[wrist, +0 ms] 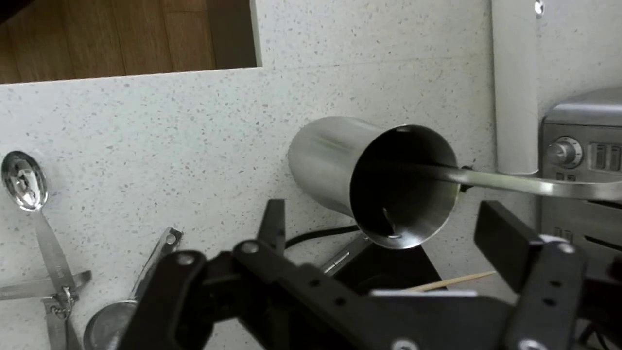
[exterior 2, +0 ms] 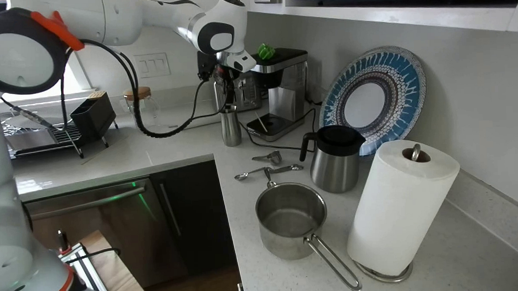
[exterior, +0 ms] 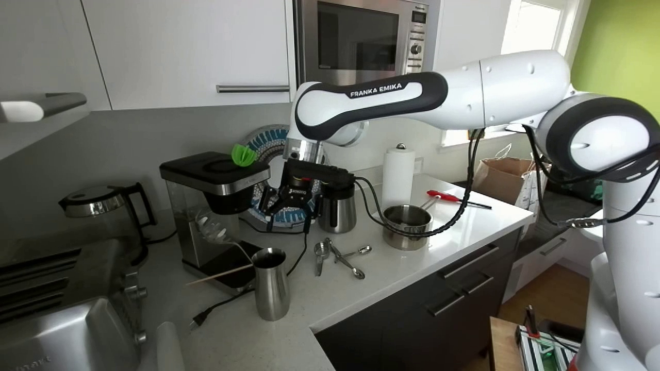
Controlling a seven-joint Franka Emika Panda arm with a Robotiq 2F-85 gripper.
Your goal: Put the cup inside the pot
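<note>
The cup [exterior: 271, 291], a tall shiny silver metal cylinder, stands upright on the counter in front of the coffee machine. It also shows in an exterior view [exterior 2: 231, 131] and in the wrist view [wrist: 330, 163], where its dark mouth faces the camera. A bent metal utensil [wrist: 529, 184] sticks out of it. My gripper [exterior: 289, 224] is open and empty, above the counter near the cup. In the wrist view the cup's mouth lies roughly between the spread fingers [wrist: 388, 228], without visible contact. The pot [exterior 2: 284, 243], squat shiny steel with a long handle, stands farther along the counter; it also shows in an exterior view [exterior: 405, 239].
The coffee machine [exterior: 216, 175] stands beside the cup, with a wooden stick [exterior: 219, 275] near it. Measuring spoons [exterior 2: 260, 171], a dark-lidded jug [exterior 2: 335, 168] and a paper towel roll [exterior 2: 399, 209] stand around the pot. A toaster [exterior: 72, 304] and a large patterned plate [exterior 2: 373, 98] are nearby.
</note>
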